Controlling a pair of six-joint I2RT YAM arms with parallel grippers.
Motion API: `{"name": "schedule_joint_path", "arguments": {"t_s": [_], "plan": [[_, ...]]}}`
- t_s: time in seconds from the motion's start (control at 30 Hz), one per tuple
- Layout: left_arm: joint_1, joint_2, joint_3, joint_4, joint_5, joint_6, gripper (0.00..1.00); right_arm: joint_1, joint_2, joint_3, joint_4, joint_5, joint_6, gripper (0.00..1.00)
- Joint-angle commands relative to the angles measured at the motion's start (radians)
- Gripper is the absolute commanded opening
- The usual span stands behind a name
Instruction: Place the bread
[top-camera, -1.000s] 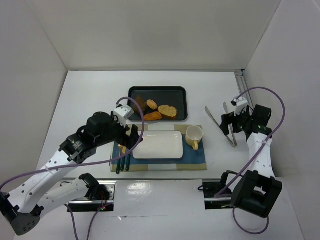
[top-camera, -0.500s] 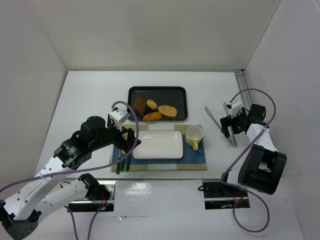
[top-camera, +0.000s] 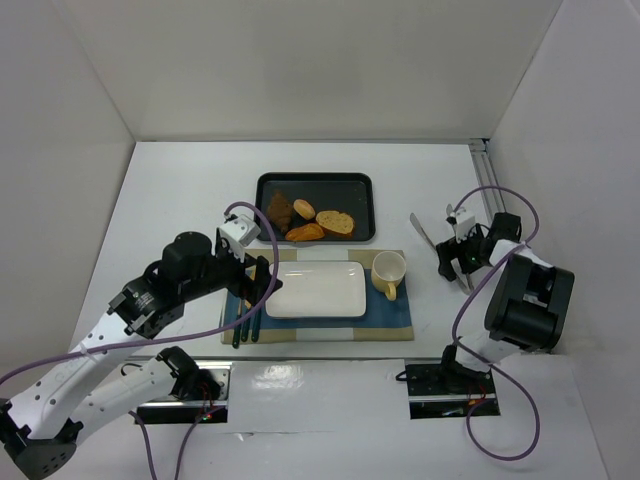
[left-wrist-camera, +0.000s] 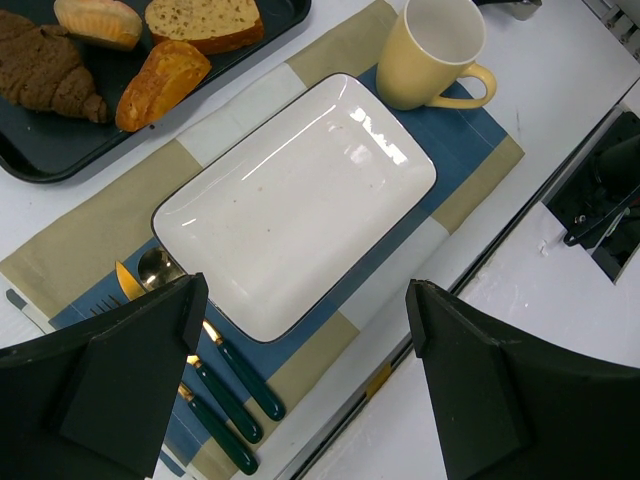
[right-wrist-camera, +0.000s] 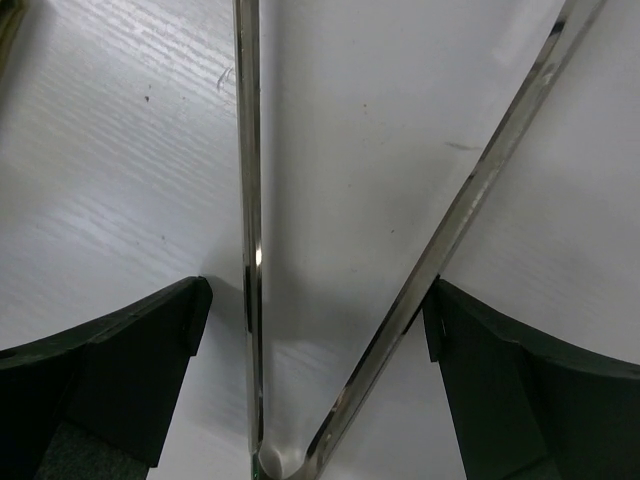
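We take the white plate (left-wrist-camera: 295, 205) as our marker. It lies bare on a blue and beige placemat (left-wrist-camera: 455, 165). The bread (top-camera: 337, 221) is all on the black tray (top-camera: 315, 177) just beyond the plate's far edge: a dark croissant (left-wrist-camera: 45, 70), a small roll (left-wrist-camera: 98, 20), a seeded slice (left-wrist-camera: 205, 20) and an orange-crusted piece (left-wrist-camera: 160, 82), which is the one nearest the plate. A yellow mug (left-wrist-camera: 430, 50) stands upright just off the plate's right end, its handle toward the near side. Green-handled cutlery (left-wrist-camera: 250, 382) lies along the plate's left end.

Our left gripper (left-wrist-camera: 305, 300) hangs above the plate's near left corner, fingers spread and holding nothing. Well to the right of the plate, past the mug, metal tongs (right-wrist-camera: 249, 200) lie flat on the white table (right-wrist-camera: 120, 150). Our right gripper (right-wrist-camera: 315, 310) is low over them, released and wide, with both tong arms between its fingers. We cannot tell whether those fingers touch the table.
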Motion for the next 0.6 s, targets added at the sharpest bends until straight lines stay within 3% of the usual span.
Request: {"name": "schedule_joint_path", "arguments": {"t_s": [0.0,0.1,0.23,0.37,0.4,0.5,0.57], "plan": [[-0.004,-0.005,0.007,0.047,0.024,-0.010,1.00,-0.007,0.027,-0.001,0.081,0.010,-0.015,1.00],[-0.004,-0.005,0.007,0.047,0.024,-0.010,1.00,-0.007,0.049,-0.001,0.091,0.011,-0.015,0.99],[-0.004,-0.005,0.007,0.047,0.024,-0.010,1.00,-0.007,0.070,-0.001,0.100,0.020,-0.015,0.88],[-0.004,-0.005,0.007,0.047,0.015,-0.010,1.00,-0.007,0.089,0.009,0.089,0.020,-0.015,0.56],[-0.004,-0.005,0.007,0.047,0.015,-0.010,1.00,-0.007,0.099,0.009,0.080,0.020,-0.015,0.44],[-0.004,-0.005,0.007,0.047,0.006,-0.010,1.00,-0.016,0.099,0.028,0.046,0.008,-0.015,0.31],[-0.004,-0.005,0.007,0.047,0.006,-0.010,1.00,-0.016,0.099,0.042,0.011,-0.023,-0.015,0.18]]}}
